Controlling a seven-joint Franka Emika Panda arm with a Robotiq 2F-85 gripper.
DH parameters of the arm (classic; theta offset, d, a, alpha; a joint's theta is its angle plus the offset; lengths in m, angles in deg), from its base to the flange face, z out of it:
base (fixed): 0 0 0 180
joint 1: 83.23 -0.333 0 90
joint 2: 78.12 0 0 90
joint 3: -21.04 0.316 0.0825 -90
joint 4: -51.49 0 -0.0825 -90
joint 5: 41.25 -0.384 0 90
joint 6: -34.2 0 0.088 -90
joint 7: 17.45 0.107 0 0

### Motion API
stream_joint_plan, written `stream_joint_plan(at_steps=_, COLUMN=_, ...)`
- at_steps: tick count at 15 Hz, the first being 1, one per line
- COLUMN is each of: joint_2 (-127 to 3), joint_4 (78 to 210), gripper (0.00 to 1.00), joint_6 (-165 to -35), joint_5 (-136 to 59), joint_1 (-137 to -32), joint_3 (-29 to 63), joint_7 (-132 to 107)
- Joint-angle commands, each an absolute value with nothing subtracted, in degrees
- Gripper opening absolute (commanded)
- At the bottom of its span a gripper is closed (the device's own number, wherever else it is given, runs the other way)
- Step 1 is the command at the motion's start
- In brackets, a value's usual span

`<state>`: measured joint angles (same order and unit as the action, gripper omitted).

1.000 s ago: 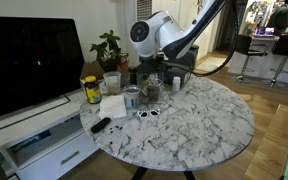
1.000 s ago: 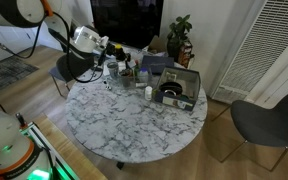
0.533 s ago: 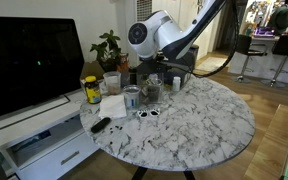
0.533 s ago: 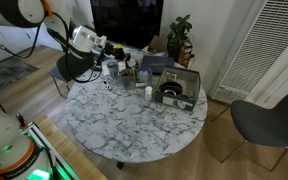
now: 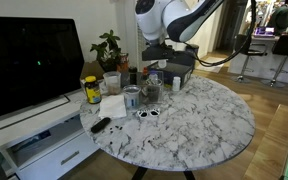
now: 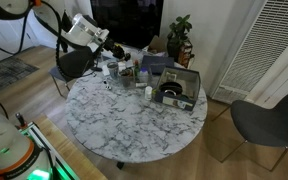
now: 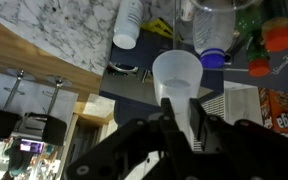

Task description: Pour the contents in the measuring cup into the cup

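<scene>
The tool [image 7: 180, 118] is clamped on the measuring cup [image 7: 176, 72], apparently by its handle, high above the worktop [image 5: 209, 120]. With so thin a hold, tipping may swivel it and spill among the crowded bottles [image 7: 130, 24].

One table [image 5: 199, 125], one plant [image 5: 108, 46], one television [image 5: 29, 60] — one measuring cup [image 7: 176, 72].

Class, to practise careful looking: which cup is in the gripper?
The translucent white cup, clamped in the gripper; the clear cup stands free on the table.
</scene>
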<state>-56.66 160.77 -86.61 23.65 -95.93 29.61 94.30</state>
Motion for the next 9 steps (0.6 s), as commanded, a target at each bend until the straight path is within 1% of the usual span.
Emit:
stream_joint_plan(at_steps=1, joint_2=-64.84, joint_4=168.7, gripper=0.05, joint_6=-95.17, joint_5=13.0, joint_1=-91.88, joint_3=30.71, joint_7=85.79)
stream_joint_plan(at_steps=5, joint_2=-69.05, joint_4=173.41, gripper=0.05, joint_6=-102.8, joint_5=-1.96, joint_1=-89.51, joint_3=29.64, joint_7=71.71)
stream_joint_plan(at_steps=9, joint_2=-71.35, joint_4=176.47, gripper=0.05, joint_6=-101.1, joint_5=-18.62, joint_1=-88.65, joint_3=28.3, joint_7=55.92)
